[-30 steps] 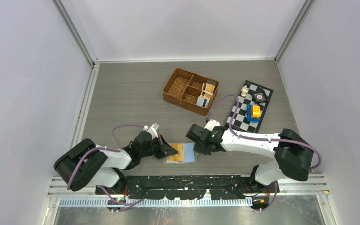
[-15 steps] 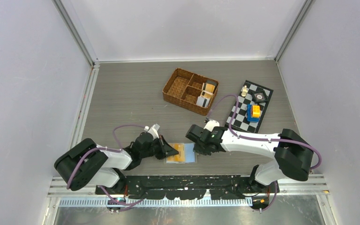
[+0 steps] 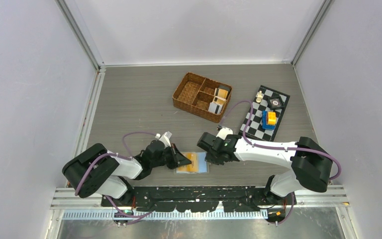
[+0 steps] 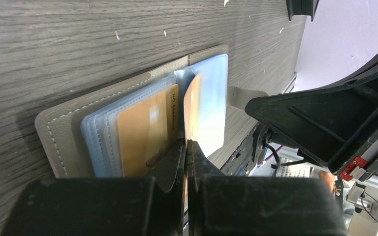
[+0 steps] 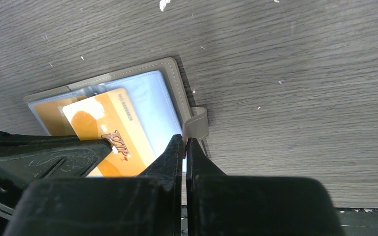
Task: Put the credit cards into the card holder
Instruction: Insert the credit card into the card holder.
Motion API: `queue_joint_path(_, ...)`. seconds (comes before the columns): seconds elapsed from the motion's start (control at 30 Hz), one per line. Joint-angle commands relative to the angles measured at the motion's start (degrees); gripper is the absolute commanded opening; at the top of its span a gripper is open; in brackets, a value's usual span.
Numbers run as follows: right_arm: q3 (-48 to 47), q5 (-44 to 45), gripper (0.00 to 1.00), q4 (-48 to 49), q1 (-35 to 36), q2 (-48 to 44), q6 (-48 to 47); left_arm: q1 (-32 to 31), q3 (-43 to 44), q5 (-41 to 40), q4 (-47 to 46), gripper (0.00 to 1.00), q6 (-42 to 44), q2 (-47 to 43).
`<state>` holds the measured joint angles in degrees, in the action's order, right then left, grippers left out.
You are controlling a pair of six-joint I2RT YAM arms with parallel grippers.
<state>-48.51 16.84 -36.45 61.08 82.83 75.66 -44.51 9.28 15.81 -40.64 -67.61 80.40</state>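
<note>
The grey-olive card holder (image 3: pixel 202 169) lies open near the table's front edge, its clear blue sleeves up. My left gripper (image 3: pixel 182 160) is shut on an orange credit card (image 4: pixel 192 105), held on edge over the sleeves (image 4: pixel 211 93). The same card reads "VIP" in the right wrist view (image 5: pixel 106 129). Another orange card (image 4: pixel 142 130) lies inside a left sleeve. My right gripper (image 5: pixel 185 143) is shut on the holder's right edge (image 5: pixel 174 81), beside the snap tab (image 5: pixel 197 123). It shows in the top view (image 3: pixel 210 159) too.
A brown wicker basket (image 3: pixel 185 92) at mid-table holds more cards (image 3: pixel 218 105) standing in its right compartments. A checkered mat (image 3: pixel 256 125) to its right carries a blue-and-yellow block (image 3: pixel 268 119) and small pieces. The table's front rail runs just in front of the holder.
My left arm has edged slightly right toward the holder with the orange card in it. The right arm and the holder have not moved.
</note>
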Motion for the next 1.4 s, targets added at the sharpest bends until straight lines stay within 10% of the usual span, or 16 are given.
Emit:
queue_joint_path(0.0,-0.1,1.5,0.00,0.2,0.5,-2.1,1.2,-1.0,0.3,-2.9,1.8,0.00,1.0,1.6)
queue_joint_path(1.07,1.9,1.6,0.00,1.6,0.7,-3.2,1.6,-5.5,2.2,-9.0,1.2,0.06,-0.9,5.2)
queue_joint_path(1.37,2.1,4.1,0.00,-1.1,0.6,-4.4,1.8,-5.5,5.2,-10.4,13.6,0.18,3.0,-0.5)
